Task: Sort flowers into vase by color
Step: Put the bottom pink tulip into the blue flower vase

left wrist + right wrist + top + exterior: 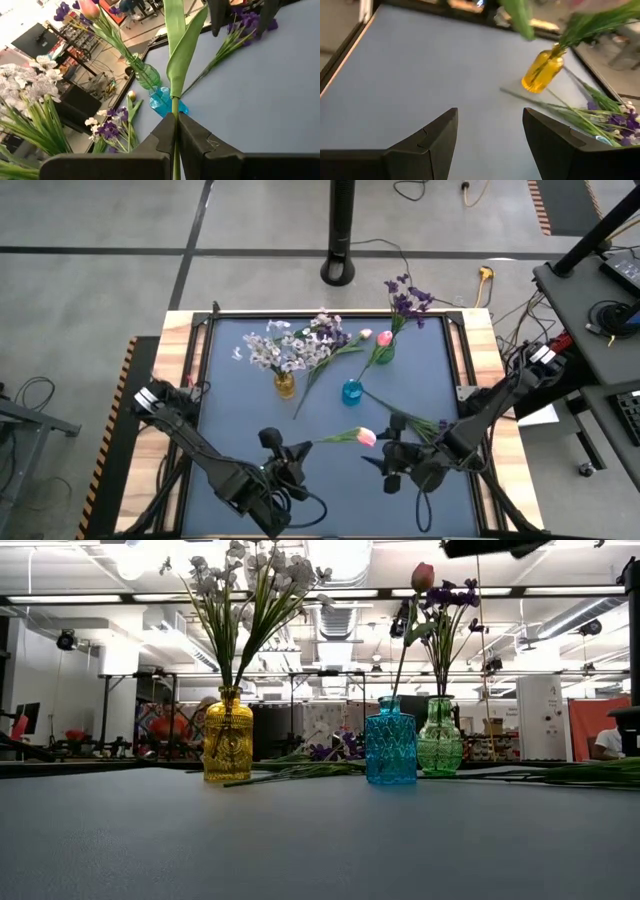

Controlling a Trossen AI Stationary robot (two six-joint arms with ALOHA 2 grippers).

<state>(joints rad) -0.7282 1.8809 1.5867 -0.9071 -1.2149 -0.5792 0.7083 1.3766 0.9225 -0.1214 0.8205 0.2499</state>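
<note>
My left gripper hovers over the table's near middle, shut on a pink tulip whose bud points toward the right edge. My right gripper stands open just right of the bud, with nothing between its fingers. A yellow vase holds white sprays. The blue vase has a pink tulip in it. A green vase holds purple sprays. A purple and white spray lies flat on the table behind the vases. Another purple spray lies by my right gripper. My left gripper pinches the tulip's green stem between its two fingers, below the long leaf. The fingers come nearly level from the table's near left and lie along the stem. The tulip is lifted clear of the table, its bud out past the fingertips.
The three vases stand in a loose row across the far half of the dark mat. A raised frame edges the mat. Bare mat lies at the near left. A black pole base stands beyond the far edge.
</note>
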